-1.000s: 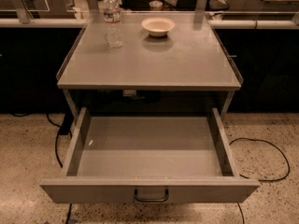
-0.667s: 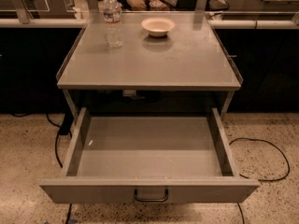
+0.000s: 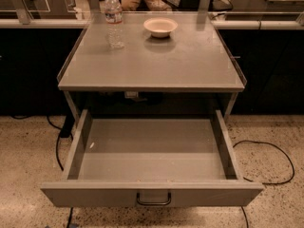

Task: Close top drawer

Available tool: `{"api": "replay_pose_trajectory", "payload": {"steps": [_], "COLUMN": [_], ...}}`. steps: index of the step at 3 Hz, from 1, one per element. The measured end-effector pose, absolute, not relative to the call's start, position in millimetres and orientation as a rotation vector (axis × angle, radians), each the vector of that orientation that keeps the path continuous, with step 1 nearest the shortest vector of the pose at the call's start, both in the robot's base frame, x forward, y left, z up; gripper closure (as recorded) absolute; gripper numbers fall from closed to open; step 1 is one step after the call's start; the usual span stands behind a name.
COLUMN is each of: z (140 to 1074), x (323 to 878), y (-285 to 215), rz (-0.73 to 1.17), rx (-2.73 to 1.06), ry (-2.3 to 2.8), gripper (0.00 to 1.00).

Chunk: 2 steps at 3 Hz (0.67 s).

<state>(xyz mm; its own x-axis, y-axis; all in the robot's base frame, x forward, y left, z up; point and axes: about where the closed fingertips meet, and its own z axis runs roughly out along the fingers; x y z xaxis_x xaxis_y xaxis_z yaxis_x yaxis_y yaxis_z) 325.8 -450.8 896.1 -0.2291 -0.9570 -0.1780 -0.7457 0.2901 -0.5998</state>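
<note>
One drawer (image 3: 152, 160) wide open under desk (image 3: 152, 75) | gripper off-frame, I can't tell its state | I'd push front squarely near handle (image 3: 153, 199), straight in

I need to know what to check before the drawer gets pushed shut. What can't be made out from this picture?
The gripper: not in the camera view, so where it is cannot be told.
Anything beneath the top drawer: hidden by the open drawer itself.
The recess under the table: lost in shadow.
The label on the water bottle: too small to read.
</note>
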Motion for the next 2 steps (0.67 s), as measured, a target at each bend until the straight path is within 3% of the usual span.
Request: {"api": "replay_pose_trajectory", "payload": {"steps": [2], "z": [872.1], "x": [294.4], "y": [-431.2], "rz": [-0.572], "rx": [-1.565], "ry": [2.009], "gripper": [0.0]}}
